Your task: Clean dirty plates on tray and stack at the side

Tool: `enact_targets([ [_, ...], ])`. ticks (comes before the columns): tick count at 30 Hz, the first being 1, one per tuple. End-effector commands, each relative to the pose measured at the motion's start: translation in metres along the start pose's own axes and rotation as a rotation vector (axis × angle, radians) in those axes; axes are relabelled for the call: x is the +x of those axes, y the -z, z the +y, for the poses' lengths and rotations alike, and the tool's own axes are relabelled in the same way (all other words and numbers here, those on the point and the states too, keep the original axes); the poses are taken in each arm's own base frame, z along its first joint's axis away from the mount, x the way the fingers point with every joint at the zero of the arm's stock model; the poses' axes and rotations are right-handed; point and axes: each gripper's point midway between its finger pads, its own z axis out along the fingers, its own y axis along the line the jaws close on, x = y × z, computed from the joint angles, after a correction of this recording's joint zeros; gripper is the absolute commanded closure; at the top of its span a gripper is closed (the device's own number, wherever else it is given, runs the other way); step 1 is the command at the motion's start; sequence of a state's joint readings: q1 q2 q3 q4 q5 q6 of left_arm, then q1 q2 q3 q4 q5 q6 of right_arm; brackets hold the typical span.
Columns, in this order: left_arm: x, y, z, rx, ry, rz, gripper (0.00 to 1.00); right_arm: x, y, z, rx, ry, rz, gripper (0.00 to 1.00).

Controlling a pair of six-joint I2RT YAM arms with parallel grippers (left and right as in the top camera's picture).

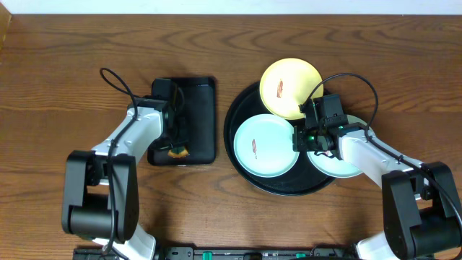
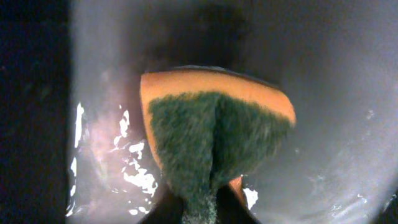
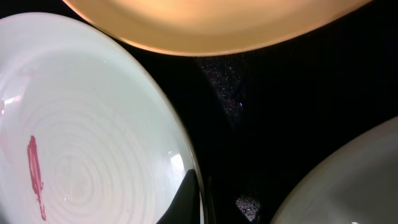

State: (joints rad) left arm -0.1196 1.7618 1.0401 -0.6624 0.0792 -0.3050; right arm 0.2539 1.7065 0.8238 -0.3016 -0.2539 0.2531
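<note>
The round black tray (image 1: 242,101) holds three plates. The pale yellow plate (image 1: 290,87) is at the back with a reddish smear. A mint-blue plate (image 1: 264,146) with a smear lies front left. A second mint-blue plate (image 1: 339,165) lies at the right, partly under my right arm. My right gripper (image 1: 298,137) is shut on the right rim of the left mint plate (image 3: 87,124), one finger on top, at the bottom of the right wrist view (image 3: 199,199). My left gripper (image 2: 199,211) is just opening on a folded orange-and-green sponge (image 2: 211,137).
A smaller rectangular black tray (image 1: 195,108) lies left of the round tray, and the sponge (image 1: 177,152) is at its front edge, over its wet surface. The wooden table (image 1: 58,72) spreads around both trays.
</note>
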Motion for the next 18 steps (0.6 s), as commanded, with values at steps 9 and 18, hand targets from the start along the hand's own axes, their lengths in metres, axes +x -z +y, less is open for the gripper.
enact_targets([
  [9,0.001,-0.003,0.001,0.004,0.001,-0.011,0.58,0.018,-0.010,-0.009,0.039,-0.021,0.059,0.97],
  [18,0.014,-0.015,-0.010,0.068,0.000,0.071,0.93,0.010,-0.010,-0.010,0.033,-0.010,0.026,0.94],
])
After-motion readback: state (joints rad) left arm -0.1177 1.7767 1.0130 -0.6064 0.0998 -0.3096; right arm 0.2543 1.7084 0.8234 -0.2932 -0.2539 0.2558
